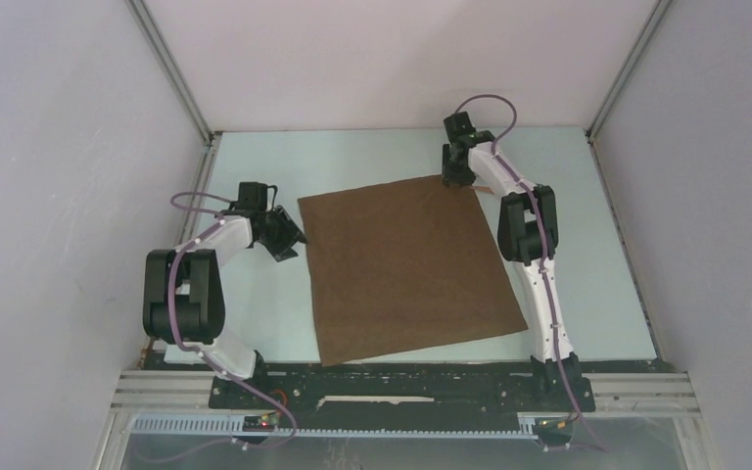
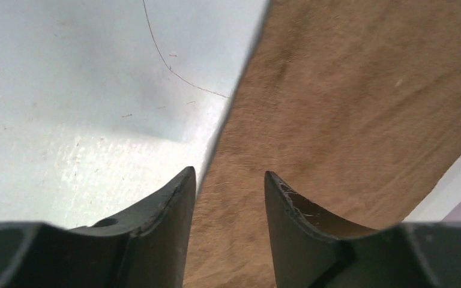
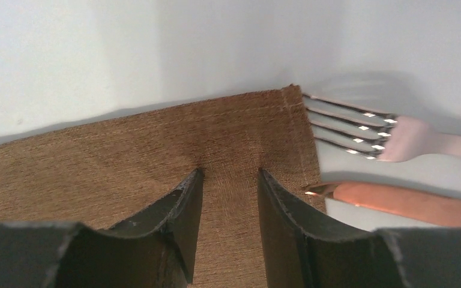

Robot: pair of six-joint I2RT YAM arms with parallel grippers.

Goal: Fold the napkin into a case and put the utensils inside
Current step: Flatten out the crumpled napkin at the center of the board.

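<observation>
Brown cloth, the napkin [image 1: 406, 269], lies flat and unfolded in the middle of the table [image 1: 255, 323], slightly turned. The left gripper [image 2: 229, 177] straddles the cloth's left edge, one finger over bare table and one over cloth, jaws narrowly apart. The right gripper [image 3: 229, 174] sets its tips on the napkin's far right corner, jaws likewise narrowly apart. Just beside that corner, toward the table's right edge, lie the fork [image 3: 348, 123] and the copper-coloured knife [image 3: 396, 201].
</observation>
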